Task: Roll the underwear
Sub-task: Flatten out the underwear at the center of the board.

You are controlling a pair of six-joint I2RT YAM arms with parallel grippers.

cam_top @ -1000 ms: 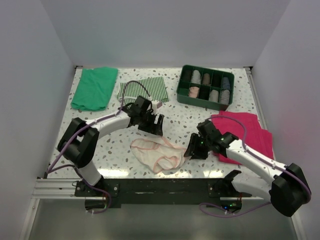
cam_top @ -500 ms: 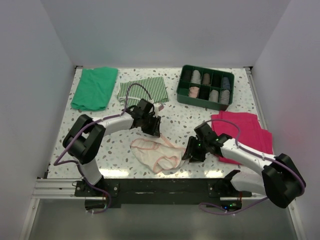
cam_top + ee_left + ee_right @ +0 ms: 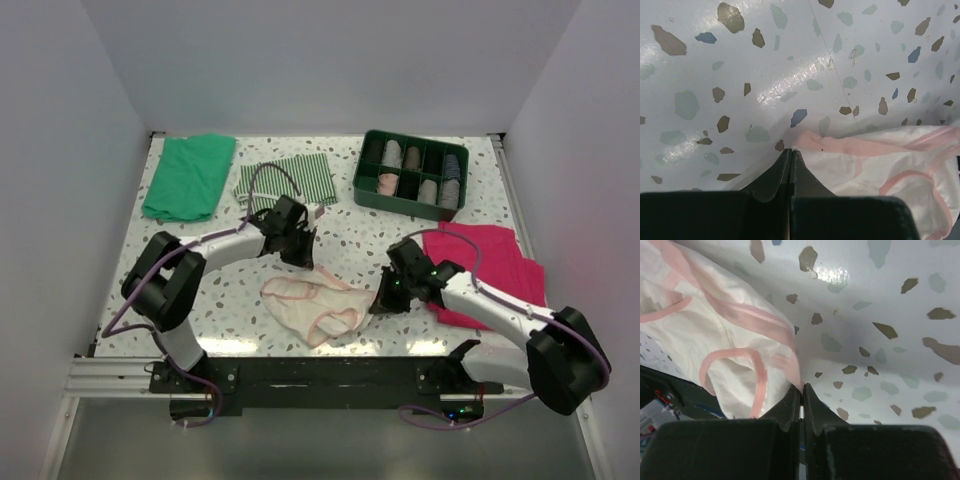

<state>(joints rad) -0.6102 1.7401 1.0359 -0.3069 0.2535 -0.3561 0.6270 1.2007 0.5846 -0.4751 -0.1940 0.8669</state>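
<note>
1. The underwear (image 3: 315, 308) lies spread flat by the near edge of the worktop (image 3: 350, 235), about midway along it. No roll is begun.
2. My left gripper (image 3: 300, 261) is fully closed at the garment's far left corner. I cannot tell whether any cloth is caught between the tips.
3. My right gripper (image 3: 379, 304) is closed tight on the pink edging at the garment's right side.
4. I judge this the grasping step. The next move calls for drawing both ends evenly so the fabric folds straight before I roll it.

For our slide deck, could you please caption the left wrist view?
Left gripper closed at the corner of the pale pink underwear, lying on the speckled table.
</note>
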